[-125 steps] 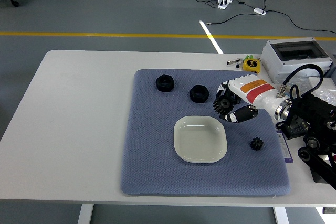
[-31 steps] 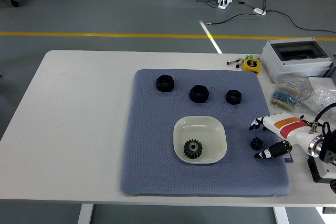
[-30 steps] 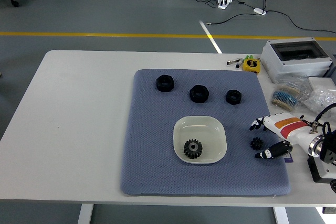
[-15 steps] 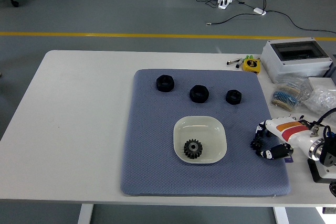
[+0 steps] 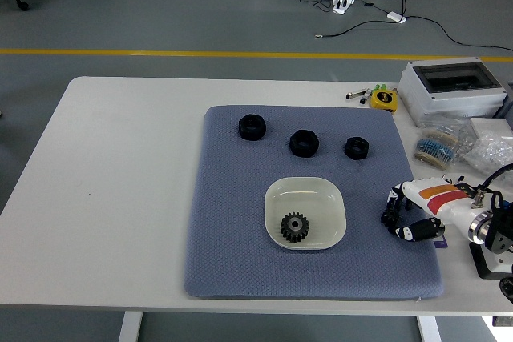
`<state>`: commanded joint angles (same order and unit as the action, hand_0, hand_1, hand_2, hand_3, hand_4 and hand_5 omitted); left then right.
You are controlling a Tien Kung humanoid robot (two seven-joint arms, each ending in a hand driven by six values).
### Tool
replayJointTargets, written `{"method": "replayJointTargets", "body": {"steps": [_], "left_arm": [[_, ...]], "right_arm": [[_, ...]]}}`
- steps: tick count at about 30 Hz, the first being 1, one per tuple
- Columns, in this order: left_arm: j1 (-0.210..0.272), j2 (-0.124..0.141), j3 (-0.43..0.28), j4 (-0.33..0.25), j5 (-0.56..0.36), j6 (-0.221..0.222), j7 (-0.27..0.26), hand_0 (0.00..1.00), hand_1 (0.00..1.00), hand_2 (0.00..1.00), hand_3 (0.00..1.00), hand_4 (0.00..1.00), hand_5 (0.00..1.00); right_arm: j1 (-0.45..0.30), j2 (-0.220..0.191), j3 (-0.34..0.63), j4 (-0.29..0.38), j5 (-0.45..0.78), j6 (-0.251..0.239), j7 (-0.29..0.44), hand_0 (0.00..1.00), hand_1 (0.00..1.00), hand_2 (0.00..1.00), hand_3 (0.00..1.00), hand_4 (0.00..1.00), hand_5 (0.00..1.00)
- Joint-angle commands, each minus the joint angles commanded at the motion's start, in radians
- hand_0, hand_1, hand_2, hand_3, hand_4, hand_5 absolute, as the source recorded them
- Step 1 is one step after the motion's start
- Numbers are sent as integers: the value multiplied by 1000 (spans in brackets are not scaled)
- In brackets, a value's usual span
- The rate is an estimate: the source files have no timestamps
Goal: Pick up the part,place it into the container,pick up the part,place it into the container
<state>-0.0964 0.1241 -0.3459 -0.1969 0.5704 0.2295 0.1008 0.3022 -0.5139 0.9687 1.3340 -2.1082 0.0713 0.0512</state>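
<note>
The left stretch of the white bench (image 5: 120, 190) is bare surface, and the left arm is out of the shot altogether. Moving right, we hit the blue-grey mat (image 5: 232, 230), which covers the middle of the bench.

Along the mat's far side sit three black nut-shaped parts in a loose row: the left nut (image 5: 252, 126), then the middle nut (image 5: 304, 142) a touch nearer, then the right nut (image 5: 357, 147). All three lie flat and well apart from each other.

Nearer the camera, there's the pale square dish (image 5: 305, 212) on the mat, and inside it, toward its near edge, lies a black gear (image 5: 294, 227), flat with its bore facing up.

Now to the right edge of the mat: the right hand (image 5: 407, 218), white shell with an orange and red stripe, reaches in from the right. Its black fingers (image 5: 393, 215) are curled in around a small dark gear (image 5: 394, 219), low over the mat, right of the dish and clear of it. The small gear is mostly hidden by the fingers, so whether it is touching the mat I cannot tell.

Farther right, off the mat: a yellow tape measure (image 5: 384, 98), a grey box with a clear lid (image 5: 454, 88), and bags of small components (image 5: 437, 152).
</note>
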Motion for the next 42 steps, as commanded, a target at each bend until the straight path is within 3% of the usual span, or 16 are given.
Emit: {"method": "replayJointTargets", "body": {"steps": [1,2,7,8,25,26,31,32,42], "left_arm": [[0,0,0,0,0,0,0,706,639,673,584,678,638],[0,0,-1,0,1,0,0,706,639,673,583,678,639],[0,0,-1,0,3,-1,1,706,639,673,583,678,639],[0,0,-1,0,3,-1,1,706,641,673,583,678,639],[-1,2,2,-1,-2,-1,0,706,637,673,583,678,639],[0,2,1,-1,-1,-1,0,705,637,674,583,678,638],[0,2,-1,-1,3,-2,1,705,637,674,583,678,638],[1,1,-1,-1,3,-2,1,706,637,674,583,678,638],[4,2,-4,-1,8,-2,3,707,637,675,584,678,639]], "right_arm": [[0,0,0,1,1,-1,0,345,443,499,526,774,237],[1,0,1,3,2,-2,-1,280,429,480,521,760,263],[2,-2,3,15,7,-7,-2,280,429,480,521,760,263],[2,-2,4,18,8,-8,-2,240,413,467,517,745,266],[8,3,6,9,18,-7,-8,202,385,438,509,730,255],[8,2,8,10,19,-9,-8,170,314,389,497,805,183],[8,2,11,9,22,-15,-11,170,314,389,497,805,183],[7,2,11,9,23,-13,-11,85,214,312,431,835,176],[4,4,18,25,13,-8,-18,33,174,276,390,802,197]]}}
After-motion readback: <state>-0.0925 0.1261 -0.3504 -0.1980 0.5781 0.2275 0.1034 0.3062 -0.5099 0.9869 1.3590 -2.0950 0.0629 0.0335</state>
